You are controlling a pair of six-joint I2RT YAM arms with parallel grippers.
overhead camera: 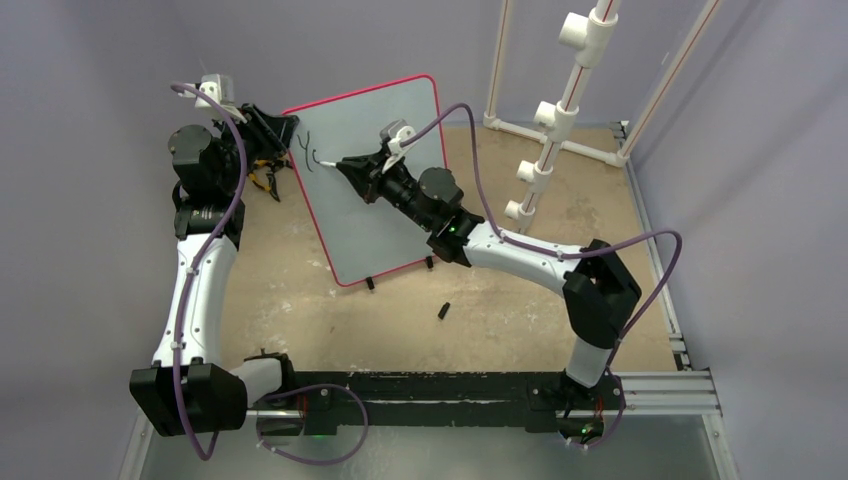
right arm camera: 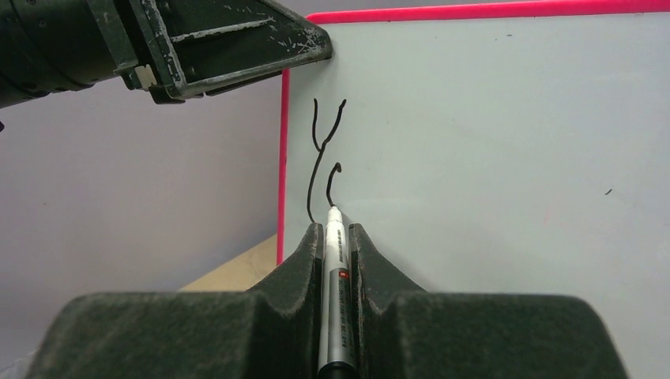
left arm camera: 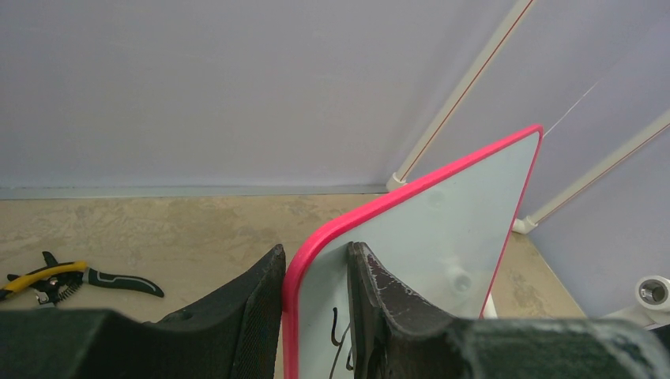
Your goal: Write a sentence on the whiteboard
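The whiteboard [overhead camera: 385, 170] with a red-pink rim stands tilted near the table's back middle. My left gripper [overhead camera: 272, 128] is shut on its upper left corner; in the left wrist view [left arm camera: 316, 264] one finger sits on each side of the rim [left arm camera: 296, 272]. My right gripper [overhead camera: 345, 165] is shut on a silver-white marker [right arm camera: 334, 268], and the marker's tip touches the board [right arm camera: 490, 142]. Of the sentence, only a black "Y" [right arm camera: 324, 142] and a curved stroke that starts the letter after it [right arm camera: 332, 178] show, near the top left corner [overhead camera: 308, 150].
Yellow-and-black pliers [left arm camera: 55, 278] lie on the table left of the board, behind my left arm [overhead camera: 262, 178]. A small black cap [overhead camera: 443, 310] lies in front of the board. A white pipe frame [overhead camera: 560, 110] stands at the back right.
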